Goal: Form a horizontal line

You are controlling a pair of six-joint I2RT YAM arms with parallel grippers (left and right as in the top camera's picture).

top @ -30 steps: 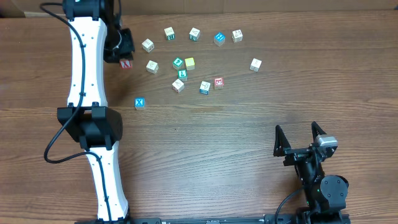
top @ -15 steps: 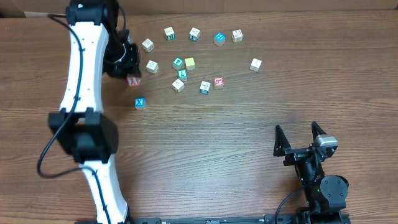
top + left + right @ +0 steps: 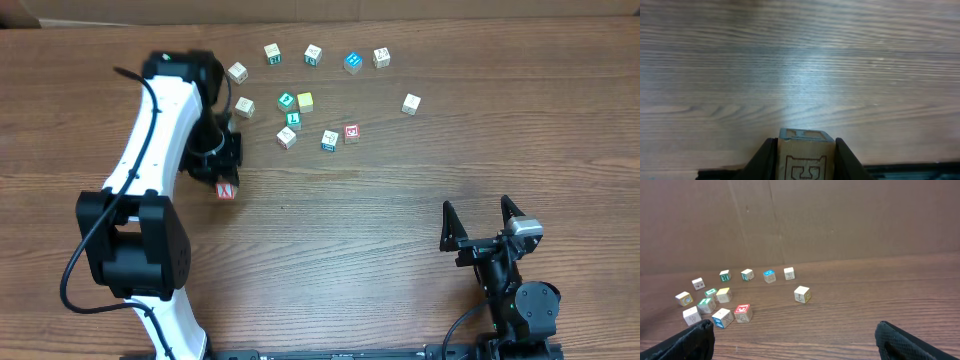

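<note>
I had the L gripper (image 3: 805, 152) pinching the red cube (image 3: 226, 190) btw its fingers, well above the table (image 3: 400, 280); the cube didn't touch the wood. The green-mark cube (image 3: 286, 100), L cube (image 3: 293, 120) and white cube (image 3: 286, 138) sat near, fwd and to the right of that gripper, stacked in a loose column, not in a row w/ the red one. The R gripper (image 3: 478, 208) hung spread wide, empty, well apart to the right.
</note>
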